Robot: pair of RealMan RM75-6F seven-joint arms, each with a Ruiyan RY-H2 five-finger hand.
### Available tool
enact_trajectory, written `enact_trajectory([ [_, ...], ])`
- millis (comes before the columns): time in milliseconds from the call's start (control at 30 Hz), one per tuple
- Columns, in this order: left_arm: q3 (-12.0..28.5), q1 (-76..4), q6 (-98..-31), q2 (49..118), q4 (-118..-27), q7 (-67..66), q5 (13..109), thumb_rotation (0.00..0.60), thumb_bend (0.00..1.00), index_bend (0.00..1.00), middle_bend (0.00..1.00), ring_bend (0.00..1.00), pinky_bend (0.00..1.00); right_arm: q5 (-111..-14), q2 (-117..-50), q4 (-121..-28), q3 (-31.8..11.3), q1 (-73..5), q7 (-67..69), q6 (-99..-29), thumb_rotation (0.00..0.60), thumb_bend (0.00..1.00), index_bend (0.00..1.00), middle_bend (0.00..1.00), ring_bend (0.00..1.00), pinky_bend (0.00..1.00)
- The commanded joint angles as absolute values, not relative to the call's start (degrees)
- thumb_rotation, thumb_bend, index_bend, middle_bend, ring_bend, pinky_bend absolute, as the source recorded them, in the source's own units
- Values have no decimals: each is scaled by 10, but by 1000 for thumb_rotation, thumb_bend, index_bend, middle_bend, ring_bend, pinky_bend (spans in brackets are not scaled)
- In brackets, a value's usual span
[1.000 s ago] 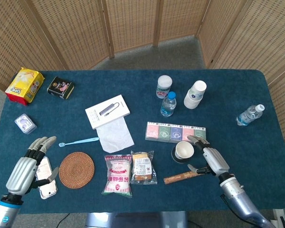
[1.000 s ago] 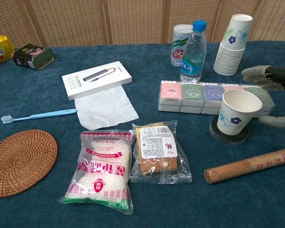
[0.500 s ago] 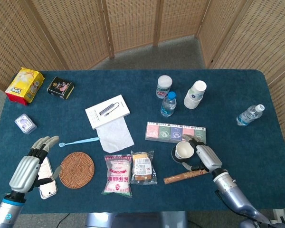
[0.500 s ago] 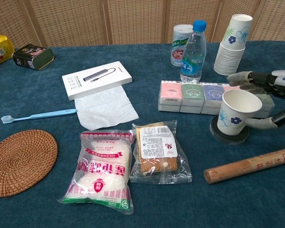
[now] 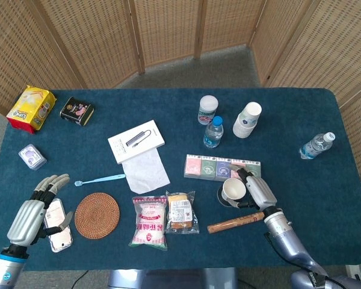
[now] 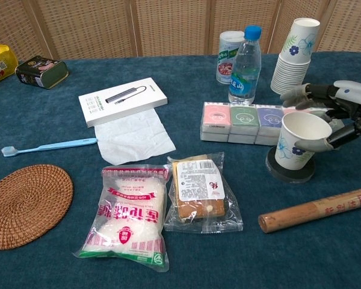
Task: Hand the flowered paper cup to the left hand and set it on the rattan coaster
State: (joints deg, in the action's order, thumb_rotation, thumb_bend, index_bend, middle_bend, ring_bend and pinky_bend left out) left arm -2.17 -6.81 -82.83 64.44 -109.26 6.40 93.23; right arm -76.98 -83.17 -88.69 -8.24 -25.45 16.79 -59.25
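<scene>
Change: over the last second the right hand (image 6: 331, 114) has closed in from beside the white flowered paper cup (image 6: 298, 143) until its fingers bracket the rim and wall; no lift yet.
Meaning: judged the grasp stage, before any handover.
Right hand: fingers curl around the cup, seemingly touching; firm grip cannot be told.
Left hand (image 5: 37, 209): open, fingers spread, over a white phone (image 5: 58, 232) near the counter's front-left corner.
Cup: upright on a black round disc (image 6: 289, 169), well apart from the coaster.
Round woven rattan coaster (image 6: 25, 204): flat, coarse spiral weave, bare.
Counter (image 5: 168, 102): dark blue napped cloth.
Cup material: thin waxed paper, tapered, likely crushable.
</scene>
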Motion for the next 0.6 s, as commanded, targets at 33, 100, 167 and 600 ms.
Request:
enact_trajectory([
  [33, -21, -68, -829, 645, -1090, 67, 931, 554, 456, 107, 126, 0, 0, -767, -838, -879, -84, -256, 171, -592, 600, 299, 294, 313, 278, 567],
  [100, -21, -68, -830, 646, -1088, 69, 930, 555, 457, 107, 125, 0, 0, -766, -841, -875, -84, -256, 172, -594, 600, 299, 309, 324, 293, 591],
  [167, -21, -68, -830, 646, -1086, 71, 931, 555, 457, 107, 125, 0, 0, -765, -842, -874, -84, -256, 173, -595, 600, 300, 316, 327, 295, 604],
  [600, -17, -76, -822, 649, -1081, 75, 931, 556, 457, 107, 126, 0, 0, -770, -806, -962, -91, -266, 142, -596, 600, 305, 315, 328, 297, 606],
])
